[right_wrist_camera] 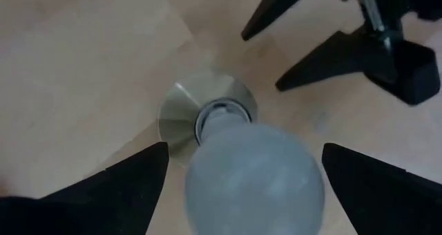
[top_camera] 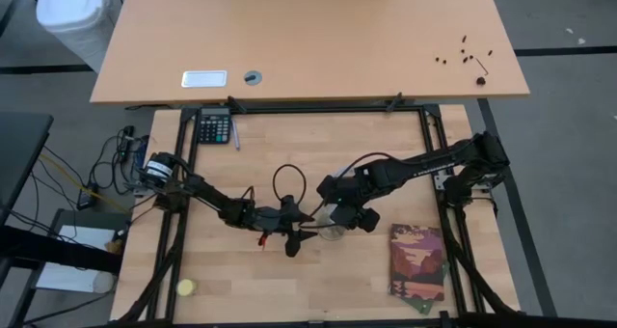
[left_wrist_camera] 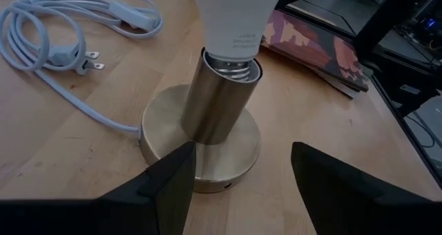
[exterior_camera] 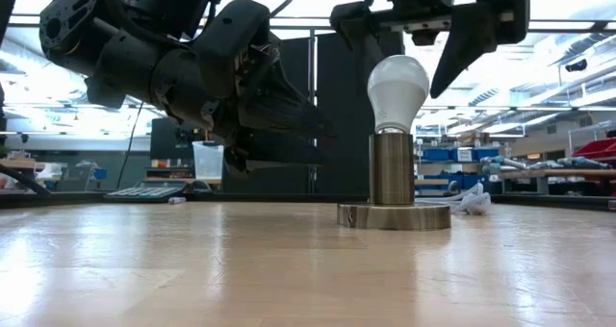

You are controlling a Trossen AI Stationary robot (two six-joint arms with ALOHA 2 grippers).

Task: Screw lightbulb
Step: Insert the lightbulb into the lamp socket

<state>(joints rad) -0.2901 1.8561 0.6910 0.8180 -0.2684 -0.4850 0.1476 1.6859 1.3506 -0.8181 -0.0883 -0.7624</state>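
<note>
The white frosted lightbulb (exterior_camera: 397,87) stands upright with its threaded base (left_wrist_camera: 235,63) in the mouth of a brass socket tube (exterior_camera: 392,168) on a round brass disc (exterior_camera: 393,216). My right gripper (exterior_camera: 406,72) hangs open over the bulb. It points steeply down, one finger on each side of the bulb's dome (right_wrist_camera: 255,180), apart from it. My left gripper (left_wrist_camera: 242,148) is open and nearly level. It comes from the table's left, and its fingertips stop short of the socket tube (left_wrist_camera: 217,100), above the disc's near edge.
A white power cord (left_wrist_camera: 69,48) lies coiled on the wood beside the disc. A coloured book (top_camera: 417,260) lies to the right, a small yellow ball (top_camera: 185,287) at the near left and a calculator (top_camera: 214,127) at the far left.
</note>
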